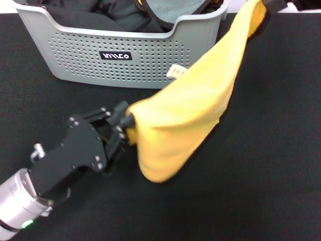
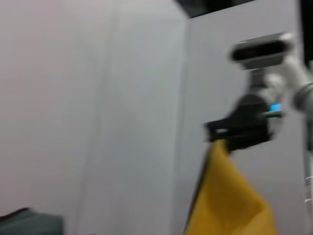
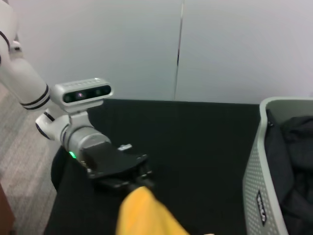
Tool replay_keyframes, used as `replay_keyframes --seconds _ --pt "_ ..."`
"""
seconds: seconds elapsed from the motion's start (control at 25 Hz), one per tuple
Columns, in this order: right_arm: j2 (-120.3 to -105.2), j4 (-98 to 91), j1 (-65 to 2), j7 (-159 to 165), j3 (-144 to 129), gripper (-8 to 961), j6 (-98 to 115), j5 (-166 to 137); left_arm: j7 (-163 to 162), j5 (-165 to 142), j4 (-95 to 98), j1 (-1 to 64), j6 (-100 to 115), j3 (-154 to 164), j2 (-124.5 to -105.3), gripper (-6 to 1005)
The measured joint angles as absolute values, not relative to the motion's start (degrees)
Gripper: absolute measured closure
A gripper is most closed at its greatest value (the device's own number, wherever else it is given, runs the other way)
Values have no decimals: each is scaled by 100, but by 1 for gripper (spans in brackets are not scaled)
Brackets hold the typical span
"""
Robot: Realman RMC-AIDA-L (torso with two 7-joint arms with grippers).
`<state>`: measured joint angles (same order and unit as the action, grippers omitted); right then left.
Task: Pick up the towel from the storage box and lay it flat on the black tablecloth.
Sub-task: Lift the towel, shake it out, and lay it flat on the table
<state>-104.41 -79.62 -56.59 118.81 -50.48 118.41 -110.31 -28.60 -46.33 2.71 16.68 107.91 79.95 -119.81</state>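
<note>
Clamped on one corner of the bright yellow-orange fleecy towel (image 1: 188, 115), the jaws of the left gripper (image 1: 126, 125) are pinching the cloth where its lower end bunches into a fold. That gripper, a black angular unit on a silver wrist, is reaching in from the near left of the head view and is hovering well above the large matte black tablecloth (image 1: 261, 191). From the right wrist view the same left gripper (image 3: 139, 180) is showing with its camera housing above it and the towel (image 3: 144, 213) trailing away from its tips.

Moving rightward, the towel is stretching as a sagging diagonal band, rising from the left gripper toward the far right. Its small white sewn label (image 1: 175, 72) is sitting on the upper edge, just in front of the light grey perforated plastic storage box (image 1: 130, 65). The box is standing at the far side of the tablecloth, its black logo plate (image 1: 116, 55) facing forward, and dark fabrics (image 1: 110, 15) are lying piled inside it. The towel is wholly out of the box and is hanging in the air, its lowest fold close to the tablecloth.

At the far right, the right gripper (image 1: 271, 6) is gripping the towel's opposite, higher corner. In the left wrist view the right gripper (image 2: 234, 133) is closing on the peak of the yellow cloth, with plain pale wall panels (image 2: 98, 107) behind it.
</note>
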Motion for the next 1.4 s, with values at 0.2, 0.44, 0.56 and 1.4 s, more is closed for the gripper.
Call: replay_keyframes --seconds 0.2,0.44,0.56,1.4 --pt "-10337 -8033 -5893 11865 -5082 943 11912 -11148 -3131 -4767 281 1697 10954 7986 -11949 872" --pt "-10222 -8656 -6112 11636 -5123 943 12290 -11722 -3520 -4712 338 1485 11119 7953 -11712 647" --pt "-10129 -8909 -6118 11683 -5045 943 12299 -11812 -3743 -4710 341 1415 11120 7946 -11630 414" --pt "-9391 -9126 -6623 11579 -7739 943 12383 -9822 -4046 -4906 1248 1872 11000 7979 -11920 203"
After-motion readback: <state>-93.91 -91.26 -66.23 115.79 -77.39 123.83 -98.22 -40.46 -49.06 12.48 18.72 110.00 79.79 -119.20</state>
